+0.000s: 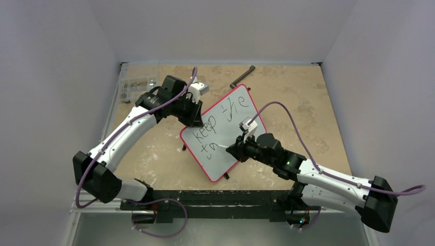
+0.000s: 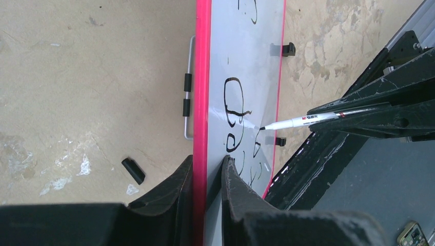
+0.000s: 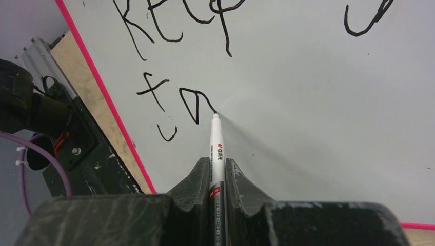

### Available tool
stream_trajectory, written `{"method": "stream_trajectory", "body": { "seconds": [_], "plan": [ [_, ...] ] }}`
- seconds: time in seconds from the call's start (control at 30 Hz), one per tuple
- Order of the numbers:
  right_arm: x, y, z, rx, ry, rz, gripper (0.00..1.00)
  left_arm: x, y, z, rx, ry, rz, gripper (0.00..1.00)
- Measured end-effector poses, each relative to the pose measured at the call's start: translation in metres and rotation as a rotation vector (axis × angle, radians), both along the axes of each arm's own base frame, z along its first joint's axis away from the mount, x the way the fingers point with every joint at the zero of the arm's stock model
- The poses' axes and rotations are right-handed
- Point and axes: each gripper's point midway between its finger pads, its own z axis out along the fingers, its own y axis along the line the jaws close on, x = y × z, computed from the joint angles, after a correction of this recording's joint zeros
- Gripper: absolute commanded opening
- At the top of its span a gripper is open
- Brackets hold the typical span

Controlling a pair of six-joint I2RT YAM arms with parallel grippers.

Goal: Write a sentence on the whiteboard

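Pinching the whiteboard's (image 1: 225, 130) left edge in the left gripper (image 2: 206, 163), squeezing the marker (image 3: 215, 141) in the right gripper (image 3: 217, 165), touching the partly cut-off sentence (image 1: 225, 117).

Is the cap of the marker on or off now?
Off. The marker shows a bare tip, touching the whiteboard at the end of a black stroke; the right tool grips its barrel.

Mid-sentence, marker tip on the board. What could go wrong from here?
1. The left claw pinches the board only by its red rim. Marker pressure might pivot or slip it and skew the stroke.
2. The right claw holds the marker far behind its tip, so it may tilt in the grip and skip.
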Motion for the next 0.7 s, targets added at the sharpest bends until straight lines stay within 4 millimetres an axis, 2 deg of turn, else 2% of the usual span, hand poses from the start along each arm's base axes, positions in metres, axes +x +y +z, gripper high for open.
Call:
{"method": "stream_trajectory", "body": {
  "seconds": [0.37,0.6,0.7],
  "plan": [
    [-0.002,-0.004,0.002,-0.013,0.01,-0.002,0.0,0.0,0.0,0.001,-0.001,-0.001,-0.001,0.0],
    [-0.001,0.0,0.031,0.053,-0.034,0.004,0.0,0.0,0.0,0.001,-0.001,-0.001,-0.001,0.0],
    [0.0,0.001,0.034,0.06,-0.042,0.003,0.0,0.0,0.0,0.001,-0.001,-0.001,-0.001,0.0]
  ]
}}
